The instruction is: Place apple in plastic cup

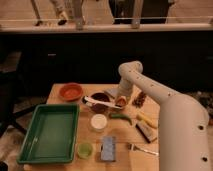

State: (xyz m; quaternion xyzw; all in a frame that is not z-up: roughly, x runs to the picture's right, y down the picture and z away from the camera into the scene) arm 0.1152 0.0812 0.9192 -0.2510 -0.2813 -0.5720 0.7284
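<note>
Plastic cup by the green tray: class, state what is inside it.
Nothing shows inside the plastic cup; its floor is partly hidden by its near wall. The apple sits far off, at the gripper beside the dark bowl.

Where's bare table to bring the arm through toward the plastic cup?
Bare wood lies between the white cup and plastic cup, beside the green tray, and between sponge and fork. Crowded around the gripper at the apple: dark bowl, pepper, banana.
</note>
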